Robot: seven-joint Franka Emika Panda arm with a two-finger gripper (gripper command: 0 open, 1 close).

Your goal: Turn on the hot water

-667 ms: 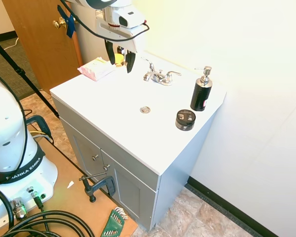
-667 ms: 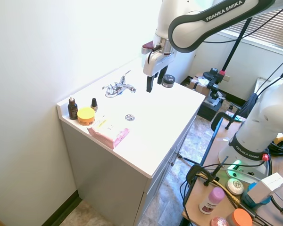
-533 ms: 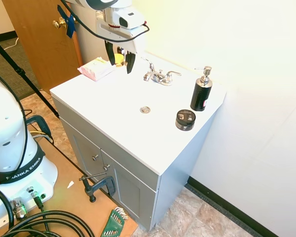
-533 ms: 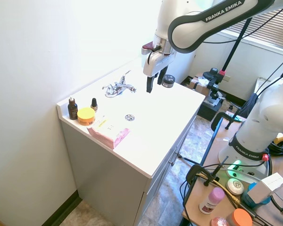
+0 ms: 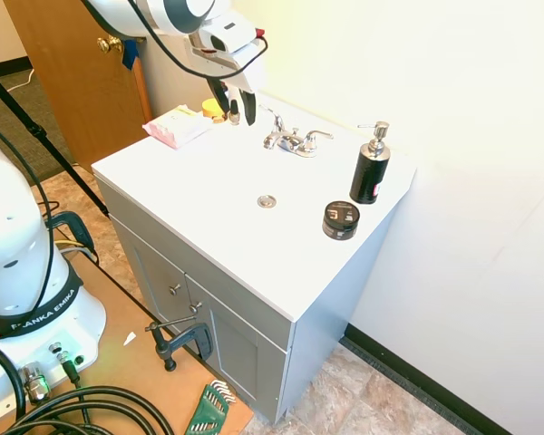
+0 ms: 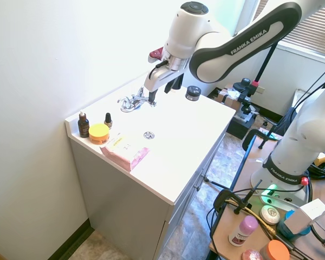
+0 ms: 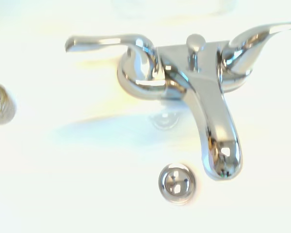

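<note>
Still nothing is flowing from the faucet (image 7: 203, 111); the gripper (image 5: 233, 112), fingers parted and empty, is hovering near the hot lever (image 7: 104, 42) at the vanity's back edge.

Faucet (image 5: 292, 140) at back of vanity top (image 5: 208, 227), drain (image 5: 267, 201) in front. Pump bottle (image 5: 370, 168) right of faucet, round tin (image 5: 341, 220) before bottle. Gripper (image 5: 236, 116) just left of faucet, above counter.
</note>
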